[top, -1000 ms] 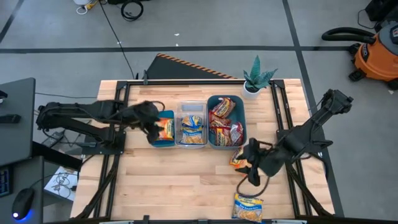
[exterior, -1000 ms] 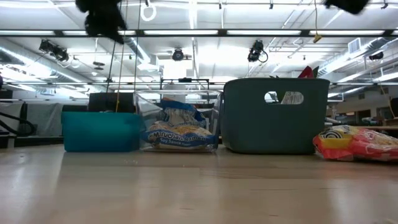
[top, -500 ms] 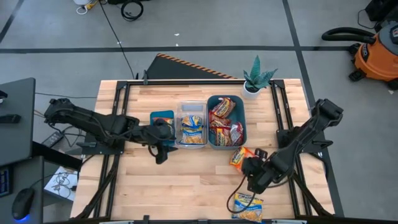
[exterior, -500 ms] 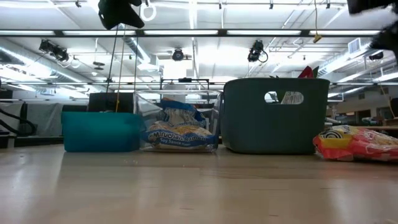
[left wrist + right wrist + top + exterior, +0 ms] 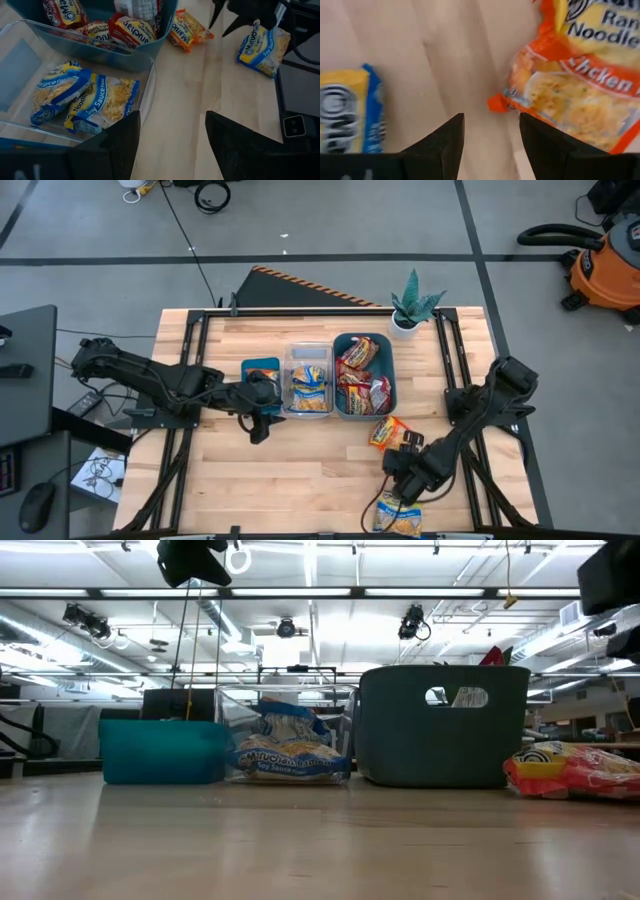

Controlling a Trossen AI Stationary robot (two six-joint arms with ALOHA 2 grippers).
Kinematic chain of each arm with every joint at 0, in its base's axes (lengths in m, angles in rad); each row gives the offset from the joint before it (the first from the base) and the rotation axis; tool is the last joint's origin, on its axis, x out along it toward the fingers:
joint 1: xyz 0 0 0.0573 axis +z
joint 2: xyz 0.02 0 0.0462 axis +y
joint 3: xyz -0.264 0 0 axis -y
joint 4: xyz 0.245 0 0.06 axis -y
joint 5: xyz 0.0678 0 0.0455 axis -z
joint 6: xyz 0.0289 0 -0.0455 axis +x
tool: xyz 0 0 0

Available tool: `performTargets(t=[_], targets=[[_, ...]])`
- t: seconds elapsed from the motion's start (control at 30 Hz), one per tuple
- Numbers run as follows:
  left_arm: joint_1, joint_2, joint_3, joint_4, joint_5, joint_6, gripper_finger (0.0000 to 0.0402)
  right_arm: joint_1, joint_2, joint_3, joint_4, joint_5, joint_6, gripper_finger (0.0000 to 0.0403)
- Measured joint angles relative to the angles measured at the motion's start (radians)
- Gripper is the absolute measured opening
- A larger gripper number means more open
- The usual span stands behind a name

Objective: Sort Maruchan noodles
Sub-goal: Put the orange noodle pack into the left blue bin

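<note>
Our right gripper (image 5: 400,473) hangs with its jaws apart and nothing between them, over bare wood near the front of the table (image 5: 300,470). In its wrist view the two fingers (image 5: 440,145) frame the planks, with an orange packet (image 5: 580,80) on one side and a blue packet (image 5: 347,117) on the other. From above, the orange packet (image 5: 388,432) lies just behind the gripper, beside the grey bin's front corner, and the blue packet (image 5: 398,513) lies at the table's front edge, just beyond the gripper.

Our left gripper (image 5: 258,418) is also parted and holds nothing. It is held high at the front of the teal bin (image 5: 262,367), its fingers (image 5: 117,142) pointing across the clear bin (image 5: 308,380) towards the right arm.

The clear bin holds blue packets (image 5: 82,100), crumpled together on its floor. The grey bin (image 5: 364,376) next to it holds red packets (image 5: 127,30), piled loosely. We cannot tell what lies in the teal bin, since the arm covers most of it.

In the low view the three bins stand in a row, teal (image 5: 160,752), clear (image 5: 290,745) and grey (image 5: 443,725), with the orange packet (image 5: 570,770) lying on the wood to the grey bin's side. A potted plant (image 5: 412,305) stands at the table's back corner.
</note>
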Motion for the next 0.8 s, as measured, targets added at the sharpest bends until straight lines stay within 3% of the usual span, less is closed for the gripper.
performTargets(t=[0.27, 0.8], targets=[[0.000, 0.000, 0.000, -0.001, -0.009, 0.000, 0.0231, 0.075, 0.124, 0.105, -0.113, 0.242, -0.060, 0.0197], [0.000, -0.001, 0.000, -0.004, -0.012, 0.001, 0.0231, 0.104, 0.256, 0.144, -0.158, 0.316, -0.048, 0.0196]])
